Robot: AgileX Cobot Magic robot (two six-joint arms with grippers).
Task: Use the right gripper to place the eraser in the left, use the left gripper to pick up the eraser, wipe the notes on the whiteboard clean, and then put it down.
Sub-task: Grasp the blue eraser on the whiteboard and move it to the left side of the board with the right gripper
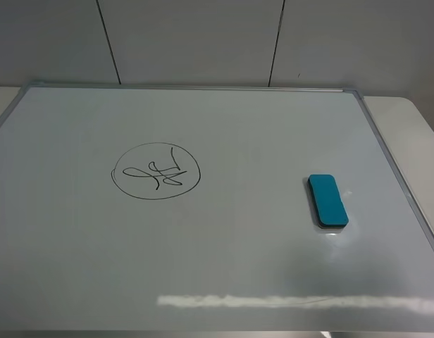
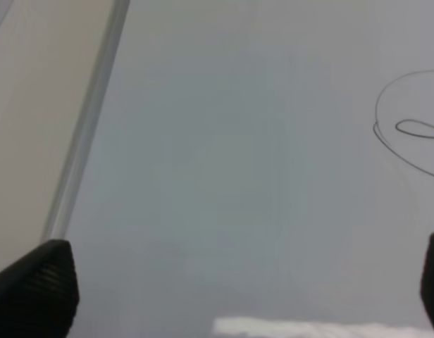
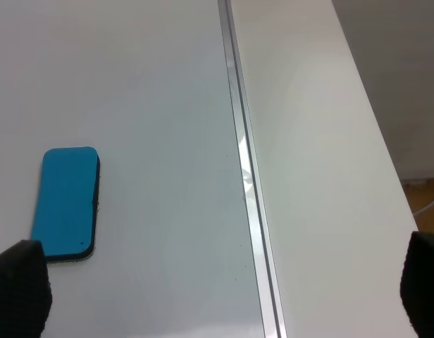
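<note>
The left tool point(image 2: 234, 292) hung over the whiteboard point(image 1: 259, 141) with its two black fingers point(image 2: 35, 292) spread wide, gripping nothing. Bare glossy board lay beneath and ahead of it. The board's silver frame point(image 2: 87, 127) ran forward just outside one finger, with the pale worktop point(image 2: 30, 98) beyond that. The notes point(image 1: 156, 171), a black scribble inside a drawn circle, sat ahead of this tool and off past its other finger, well apart from it and only partly caught by its wrist camera.

The eraser point(image 1: 327, 201), teal with a dark underside, lay flat on the right part of the board, well apart from the notes and near the right run of the frame.

The right tool point(image 3: 220, 289) was likewise spread wide and held nothing. It hovered astride the frame, which passed between its fingers. The eraser lay just ahead of one fingertip point(image 3: 20, 289), apart from it, while the other finger hung over the worktop outside the board.
</note>
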